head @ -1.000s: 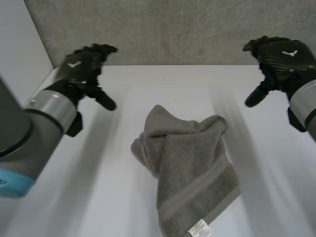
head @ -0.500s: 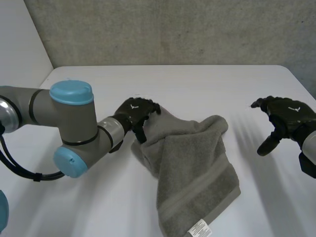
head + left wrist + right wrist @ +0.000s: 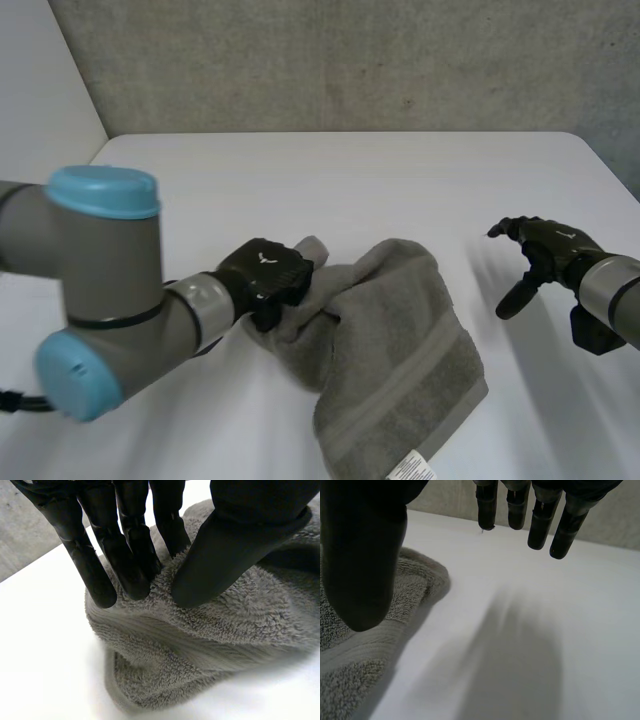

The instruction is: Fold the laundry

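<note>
- One grey towel [image 3: 395,340] lies crumpled on the white table [image 3: 350,180], roughly midway between the two arms. A banded hem crosses its nearer part, and a white label [image 3: 412,466] shows at its near edge.
- At the towel's bunched left end sits the left hand [image 3: 268,280], its back turned up in the head view. The grey left arm with its light-blue caps [image 3: 100,190] reaches in from that side.
- In the left wrist view the fingers [image 3: 125,555] and the thumb [image 3: 220,560] are dug into the pile from opposite sides. They pinch a raised ridge of cloth between them, so this hand has a firm hold on the towel. Below the pinch the cloth sags in a rounded fold onto the table.
- Over bare table to the right of the towel is the right hand [image 3: 548,250], apart from the cloth.
- In the right wrist view its fingers [image 3: 540,525] hang loosely, spread well away from the thumb [image 3: 365,555], with nothing between them. The towel's right corner lies on the table on the thumb's side.
- Behind the table stands a grey concrete wall [image 3: 350,60].
</note>
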